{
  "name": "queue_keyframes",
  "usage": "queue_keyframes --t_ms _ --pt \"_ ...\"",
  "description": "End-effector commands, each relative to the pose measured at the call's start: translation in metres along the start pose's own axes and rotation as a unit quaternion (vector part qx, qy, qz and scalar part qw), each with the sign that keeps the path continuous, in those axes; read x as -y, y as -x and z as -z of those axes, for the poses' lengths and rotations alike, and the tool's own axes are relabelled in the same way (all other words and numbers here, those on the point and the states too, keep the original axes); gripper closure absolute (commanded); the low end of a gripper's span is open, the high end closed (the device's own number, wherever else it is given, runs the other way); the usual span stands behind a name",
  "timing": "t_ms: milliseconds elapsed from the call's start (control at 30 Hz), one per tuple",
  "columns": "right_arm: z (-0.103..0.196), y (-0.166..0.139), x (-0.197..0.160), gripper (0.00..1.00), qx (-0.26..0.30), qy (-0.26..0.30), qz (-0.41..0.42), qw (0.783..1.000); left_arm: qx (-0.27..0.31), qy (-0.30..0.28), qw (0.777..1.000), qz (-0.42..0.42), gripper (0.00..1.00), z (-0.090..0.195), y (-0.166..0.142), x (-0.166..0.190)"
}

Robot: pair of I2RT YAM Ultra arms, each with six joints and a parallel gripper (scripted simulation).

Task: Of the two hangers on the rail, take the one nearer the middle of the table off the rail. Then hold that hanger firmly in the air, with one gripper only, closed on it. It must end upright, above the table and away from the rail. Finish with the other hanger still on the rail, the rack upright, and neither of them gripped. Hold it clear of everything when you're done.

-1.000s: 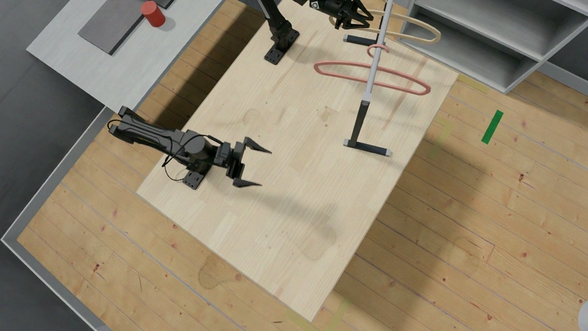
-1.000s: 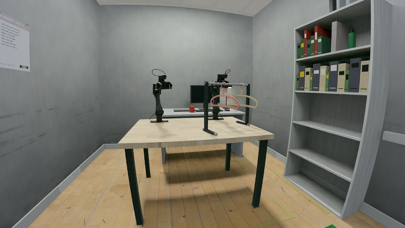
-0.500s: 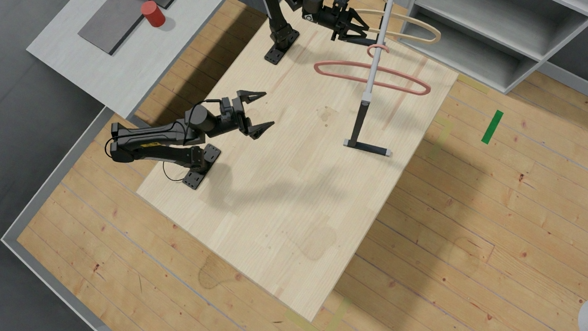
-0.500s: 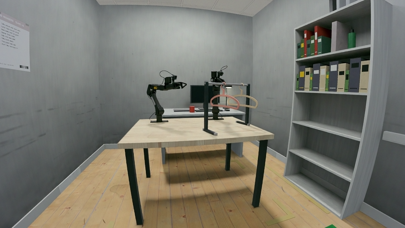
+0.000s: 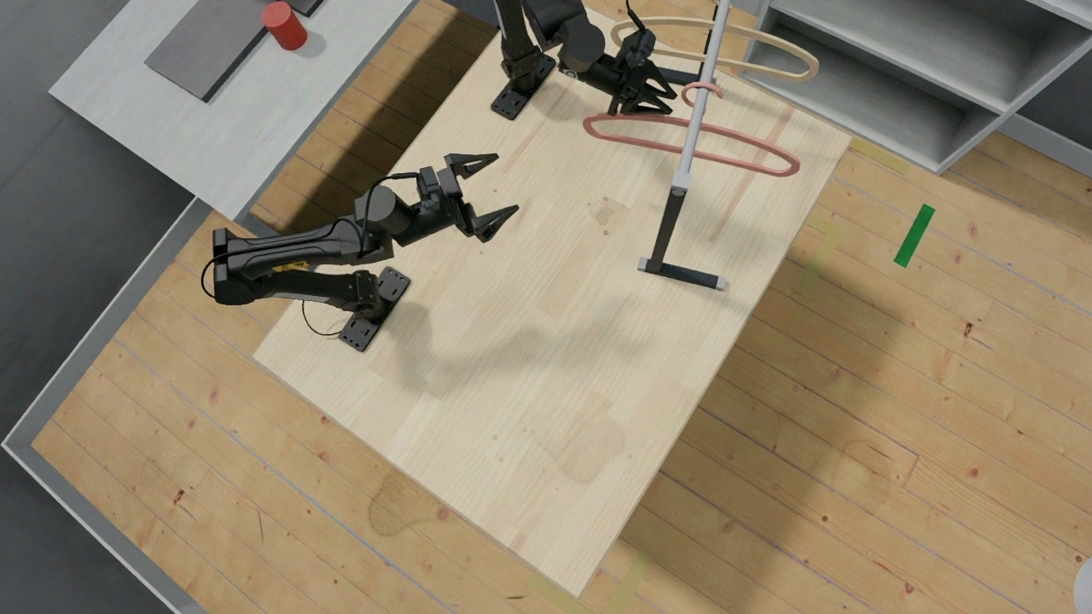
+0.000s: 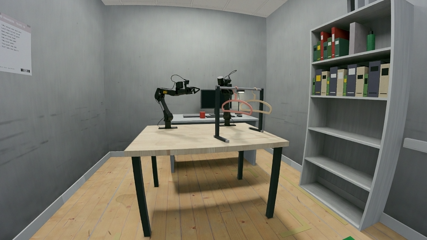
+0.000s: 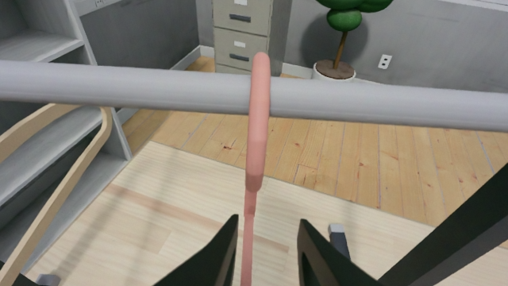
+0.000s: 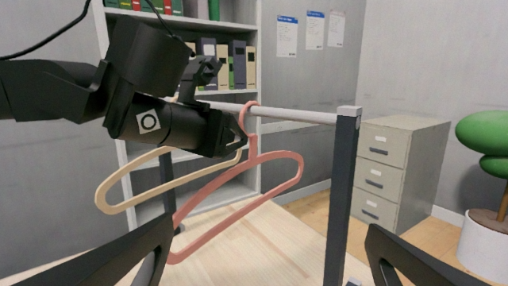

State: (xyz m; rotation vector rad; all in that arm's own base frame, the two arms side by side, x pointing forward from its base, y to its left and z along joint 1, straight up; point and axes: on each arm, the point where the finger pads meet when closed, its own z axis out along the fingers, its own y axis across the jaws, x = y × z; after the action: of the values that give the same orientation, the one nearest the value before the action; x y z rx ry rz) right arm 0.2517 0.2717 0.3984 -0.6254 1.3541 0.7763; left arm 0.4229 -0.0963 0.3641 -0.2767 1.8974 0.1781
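The pink hanger (image 5: pixel 681 148) hangs by its hook on the grey rail (image 5: pixel 702 76), nearer the table's middle. The beige hanger hangs further back on the same rail. My left gripper (image 5: pixel 662 101) is near the pink hanger's neck, just below the rail. In the left wrist view its fingers are lined up with the pink neck (image 7: pixel 250 206) but still just short of it, not clamped. From the right wrist view it also shows near the neck (image 8: pixel 234 137). My right gripper (image 5: pixel 505 182) is wide open and empty, held high over the table away from the rack.
The rack stands upright on its dark posts and foot (image 5: pixel 681 273) near the table's far side. A grey bookshelf (image 5: pixel 916 68) stands just beyond the beige hanger. A side desk with a red cylinder (image 5: pixel 283 25) lies behind the arms.
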Motion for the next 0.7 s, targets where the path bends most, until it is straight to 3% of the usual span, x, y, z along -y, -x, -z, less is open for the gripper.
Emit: queue_keyframes --t_ms 0,333,667 --pt "-0.002 0.016 -0.004 0.00 0.028 0.005 -0.003 1.000 0.001 0.009 1.000 0.007 0.69 0.010 0.009 -0.006" --pt "0.000 0.017 -0.002 0.00 0.030 0.002 0.002 1.000 0.001 0.010 1.000 0.007 0.69 0.010 0.010 -0.006" --pt "0.000 0.017 -0.002 0.00 0.030 0.002 0.002 1.000 -0.003 0.012 1.000 0.002 0.69 -0.010 -0.002 -0.016"
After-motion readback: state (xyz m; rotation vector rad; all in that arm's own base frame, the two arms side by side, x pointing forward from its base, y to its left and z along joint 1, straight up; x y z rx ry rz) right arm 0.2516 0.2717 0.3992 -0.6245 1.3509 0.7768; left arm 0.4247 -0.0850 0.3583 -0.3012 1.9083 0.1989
